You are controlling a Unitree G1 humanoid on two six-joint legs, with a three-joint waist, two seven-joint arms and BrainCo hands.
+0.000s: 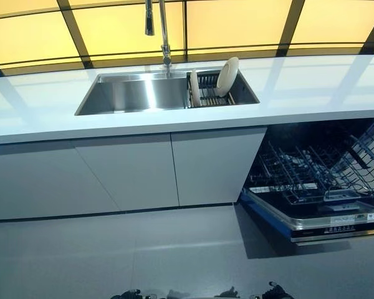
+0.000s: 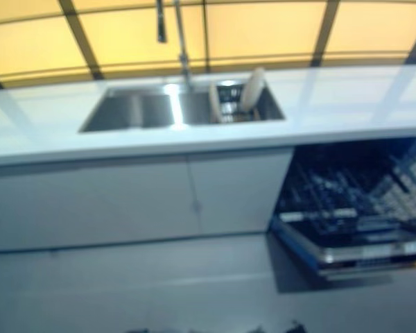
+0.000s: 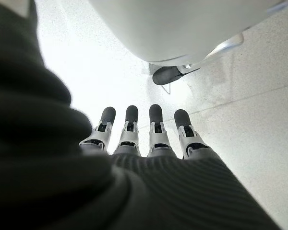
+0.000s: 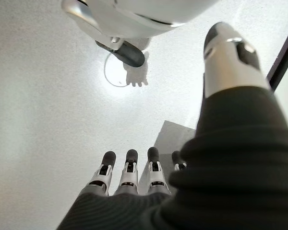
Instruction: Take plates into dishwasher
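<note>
Both robot hands hang over the floor, holding nothing; plates stand in the sink rack.

Left robot hand (image 3: 144,139) and right robot hand (image 4: 129,179) each show straight, relaxed fingers above the grey floor (image 1: 143,255). Two white plates (image 1: 227,76) stand on edge in a dark rack (image 1: 207,90) at the right end of the steel sink (image 1: 134,93), the larger one tilted, its long axis leaning up and to the right. White surface (image 1: 311,87) surrounds the sink. Below right, the dishwasher (image 1: 318,180) stands open, its wire basket pulled out; small labels on its door edge are too small to read.
</note>
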